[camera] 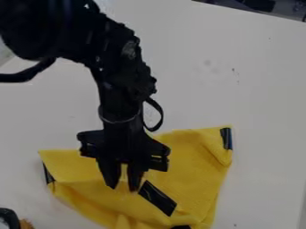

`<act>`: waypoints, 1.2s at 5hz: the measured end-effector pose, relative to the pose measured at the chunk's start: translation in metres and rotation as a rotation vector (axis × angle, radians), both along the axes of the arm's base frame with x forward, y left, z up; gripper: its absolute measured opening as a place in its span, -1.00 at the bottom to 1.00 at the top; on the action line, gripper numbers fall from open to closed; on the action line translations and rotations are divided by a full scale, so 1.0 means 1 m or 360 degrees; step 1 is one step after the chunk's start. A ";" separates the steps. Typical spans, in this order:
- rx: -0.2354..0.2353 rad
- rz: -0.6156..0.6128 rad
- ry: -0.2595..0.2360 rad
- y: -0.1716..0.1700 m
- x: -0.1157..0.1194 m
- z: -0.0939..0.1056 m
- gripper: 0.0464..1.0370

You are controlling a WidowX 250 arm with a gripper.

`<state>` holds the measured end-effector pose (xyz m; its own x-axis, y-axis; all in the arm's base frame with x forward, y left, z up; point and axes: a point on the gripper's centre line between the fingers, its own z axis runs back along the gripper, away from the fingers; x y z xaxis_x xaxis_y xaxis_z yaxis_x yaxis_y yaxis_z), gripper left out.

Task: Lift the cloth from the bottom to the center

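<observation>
White tabletop slopes away under my camera, and the yellow cloth lies on it, rumpled, across the lower middle of the view and down to its bottom edge. I have the gripper hanging over the cloth's left-middle part, its two fingers parted, with yellow showing in the gap; I see nothing pinched.

My guess is that the grasp comes next, and that is where I expect trouble. The tips point at the body of the cloth, above its lowest part, so closing here could gather the middle and leave the bottom behind. From this slant I can't judge their height: too high and they skim the fabric, too low and they press on the table. The black patch sits just beside the right-hand tip as I look at it; if it is stiffer or slicker than the rest, a pinch catching its edge could slip. Folds near the bottom may bunch up, and a light cloth could drag along whole instead of folding toward the center.
</observation>
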<state>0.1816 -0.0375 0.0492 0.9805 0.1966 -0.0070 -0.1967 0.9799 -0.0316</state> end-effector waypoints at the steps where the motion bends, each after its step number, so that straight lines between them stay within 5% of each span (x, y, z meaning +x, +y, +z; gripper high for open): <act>1: -0.0046 -0.0002 -0.0027 0.003 0.003 -0.008 0.53; 2: -0.0034 -0.0018 0.0008 0.008 0.003 -0.012 0.94; 3: 0.0009 -0.0034 0.0034 0.011 0.009 -0.003 0.94; 4: 0.0132 -0.0068 0.0024 0.010 0.014 0.025 0.93; 6: 0.0087 -0.0233 -0.0065 0.010 0.007 0.003 0.93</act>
<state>0.1890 -0.0272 0.0519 0.9979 0.0503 0.0402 -0.0510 0.9985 0.0175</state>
